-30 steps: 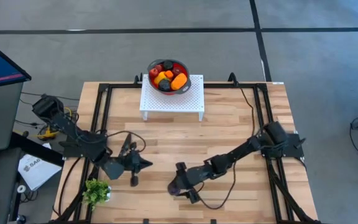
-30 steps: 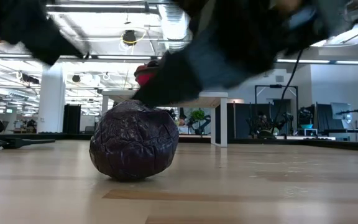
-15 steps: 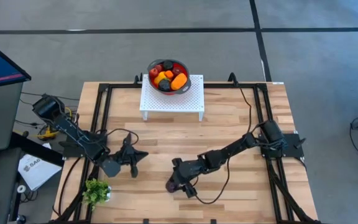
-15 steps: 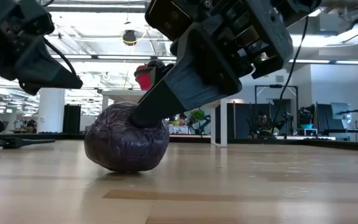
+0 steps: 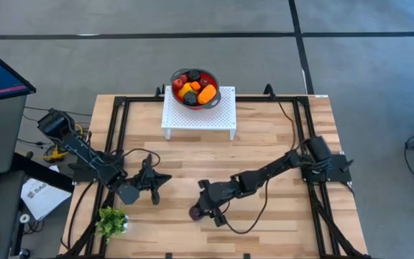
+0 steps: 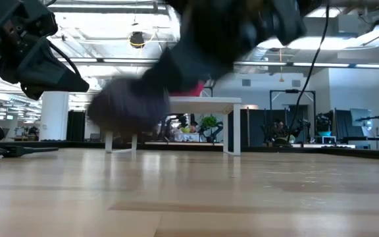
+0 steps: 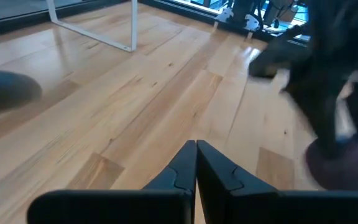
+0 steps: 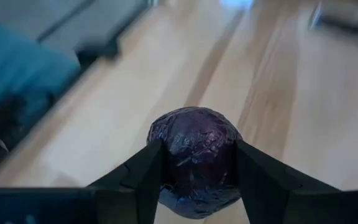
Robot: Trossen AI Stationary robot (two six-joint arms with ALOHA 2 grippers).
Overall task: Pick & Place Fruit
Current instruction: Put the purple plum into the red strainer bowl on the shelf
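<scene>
A dark maroon, wrinkled fruit sits between the fingers of my right gripper, near the table's front middle. In the low view the fruit is blurred and hangs above the wood. Several other fruits lie in the red bowl, which stands on a white perforated stand at the far edge. My left gripper waits shut at the near left, its fingers together and holding nothing. My right gripper pinches the maroon fruit by its two opposite sides between its two fingers. The fingers come slanting down from the table's right side. The fruit is lifted clear of the table.
A leafy green sprig lies at the near left corner, close to my left arm. Black frame rails run along both sides of the table. Bare wood lies between the stand and the arms.
My right gripper has moved toward the table's left edge, pushed the maroon fruit a little leftward, taken hold of it and lifted it clear of the wood. My left gripper moved toward the far edge and turned, then kept still.
</scene>
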